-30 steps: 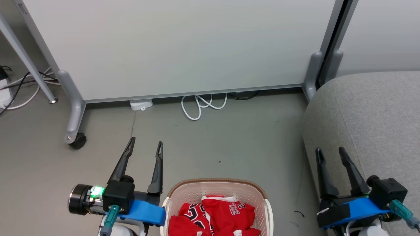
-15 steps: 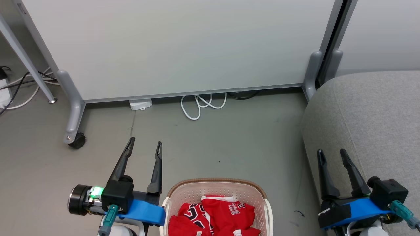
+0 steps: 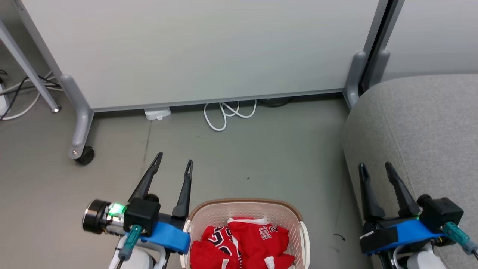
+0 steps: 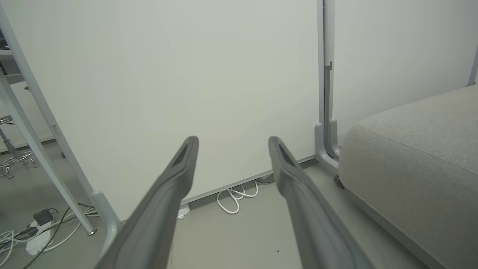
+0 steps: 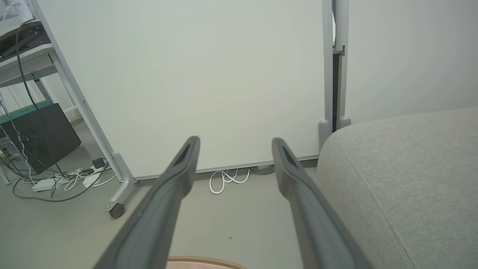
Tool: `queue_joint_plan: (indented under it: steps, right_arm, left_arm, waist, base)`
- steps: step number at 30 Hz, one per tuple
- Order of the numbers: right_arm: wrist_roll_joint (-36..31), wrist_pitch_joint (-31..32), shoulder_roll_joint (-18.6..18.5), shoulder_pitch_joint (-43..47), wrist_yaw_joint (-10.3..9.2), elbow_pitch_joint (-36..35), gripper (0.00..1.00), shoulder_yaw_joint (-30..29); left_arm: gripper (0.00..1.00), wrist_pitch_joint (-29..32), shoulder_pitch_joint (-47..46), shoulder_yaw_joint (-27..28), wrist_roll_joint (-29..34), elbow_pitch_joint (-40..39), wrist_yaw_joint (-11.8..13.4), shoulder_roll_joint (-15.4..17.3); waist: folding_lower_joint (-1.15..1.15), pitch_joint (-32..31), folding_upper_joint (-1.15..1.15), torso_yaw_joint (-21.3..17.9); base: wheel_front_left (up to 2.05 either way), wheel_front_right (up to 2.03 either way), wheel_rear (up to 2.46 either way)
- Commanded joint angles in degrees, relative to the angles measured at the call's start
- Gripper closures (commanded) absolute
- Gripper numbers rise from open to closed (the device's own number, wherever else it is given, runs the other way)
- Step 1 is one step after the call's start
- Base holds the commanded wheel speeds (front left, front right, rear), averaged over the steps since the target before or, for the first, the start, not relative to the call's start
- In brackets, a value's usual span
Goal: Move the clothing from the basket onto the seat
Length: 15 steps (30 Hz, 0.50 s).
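The clothing (image 3: 254,243), two red jerseys, lies crumpled inside the basket (image 3: 242,202). White lettering on the upper jersey reads "BUL" with a "2" beside it, slightly tilted in the head view, and the rest is lost in the folds. The jersey to its left carries large black-and-white figures, too folded to read. No other writing can be made out.

The left gripper (image 3: 174,158) hangs just left of the basket, its fingers apart and empty, pointing away over the floor (image 3: 280,157) beyond the rim. The right gripper (image 3: 374,165) is well to the right of the basket, fingers likewise spread with nothing between them, over the near edge of the seat (image 3: 422,123). The seat stands to the right of the basket, apart from it, with a strip of floor between. Beyond the basket a white cable (image 3: 227,114) lies coiled at the foot of a pale panel (image 3: 201,48), whose castor (image 3: 84,155) stands far to the basket's left.

Against half a second ago the whole head view has shifted, so the camera has moved: basket, cable and castor all sit slightly higher. Measured against the basket, the left gripper has edged a little closer to the rim, while the right gripper keeps much the same place. The jerseys lie as they did.
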Motion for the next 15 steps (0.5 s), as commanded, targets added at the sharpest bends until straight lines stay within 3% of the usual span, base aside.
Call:
queue_joint_plan:
  steps: [1, 15]
  right_arm:
    - [-0.1, -0.2, -0.3, -0.9, 0.13, -0.3, 0.0, 0.1]
    - [-1.2, -0.2, -0.3, -6.1, 0.12, -3.9, 0.0, 0.6]
  left_arm:
    - [0.0, -0.3, -1.3, -0.2, 0.5, 0.4, -0.4, 0.6]
    - [0.0, -0.2, -13.3, -11.8, 2.0, 11.8, -4.2, 4.6]
  waist:
    - [0.0, 0.8, 0.0, -0.1]
    - [0.0, 11.0, 0.0, -2.0]
  base:
    - [0.0, 0.0, 0.0]
    - [0.0, 0.0, 0.0]
